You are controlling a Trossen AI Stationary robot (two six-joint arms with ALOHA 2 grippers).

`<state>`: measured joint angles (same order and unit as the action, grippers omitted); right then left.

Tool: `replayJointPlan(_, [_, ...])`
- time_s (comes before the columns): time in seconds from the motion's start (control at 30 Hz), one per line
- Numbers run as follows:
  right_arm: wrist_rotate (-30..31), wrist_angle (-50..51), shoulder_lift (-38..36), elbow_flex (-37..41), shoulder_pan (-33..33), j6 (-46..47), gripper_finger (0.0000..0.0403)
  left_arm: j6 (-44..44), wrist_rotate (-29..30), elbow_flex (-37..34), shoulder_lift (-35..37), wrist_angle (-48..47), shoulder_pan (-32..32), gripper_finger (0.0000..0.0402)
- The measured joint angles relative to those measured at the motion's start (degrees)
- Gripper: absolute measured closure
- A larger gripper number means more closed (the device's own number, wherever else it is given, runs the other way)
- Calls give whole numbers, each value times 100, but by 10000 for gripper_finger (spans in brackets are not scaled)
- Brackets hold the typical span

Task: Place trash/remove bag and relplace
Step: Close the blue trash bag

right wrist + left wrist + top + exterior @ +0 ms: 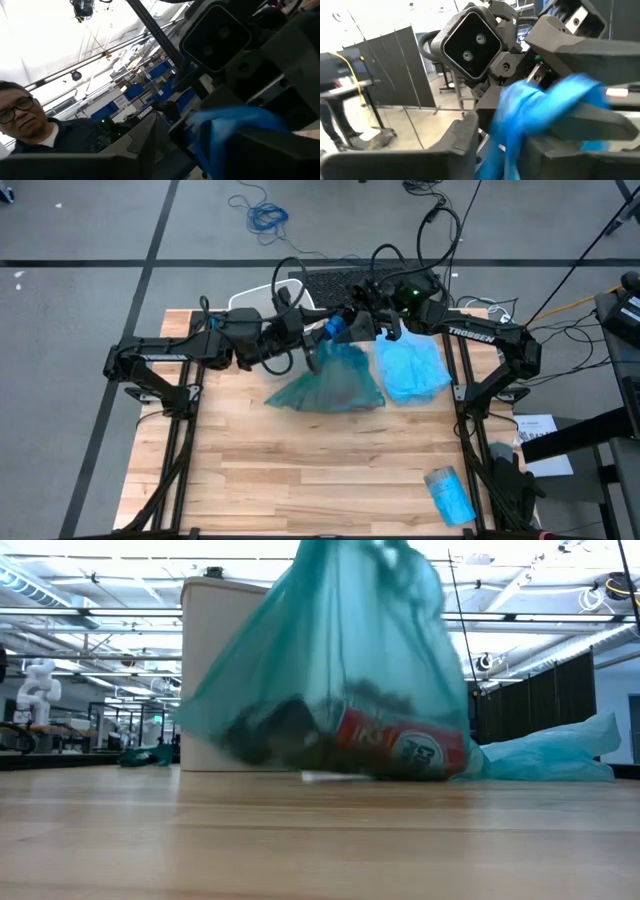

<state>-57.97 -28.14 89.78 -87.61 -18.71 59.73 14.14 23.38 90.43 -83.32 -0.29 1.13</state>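
A teal bag with the trash, a red-and-white bottle among it, sits on the table beside a white bin. Both pincers, left and right, pinch its gathered blue top. A spare bag lies beside. A person watches beyond.

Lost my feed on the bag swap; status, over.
Both grippers, left and right, meet at the top of the teal bag. Trash inside, bag bottom on table. Spare bag beside it.
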Motion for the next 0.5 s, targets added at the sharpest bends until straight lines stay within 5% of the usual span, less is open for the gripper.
replayJointPlan(0.13, [-26,139,-7,0,-28,-145,275,241,-61,-1,-1,2,2,388])
replayJointPlan(0.5, [-213,617,-11,-7,-309,-587,274,289,126,-12,111,43,-4,401])
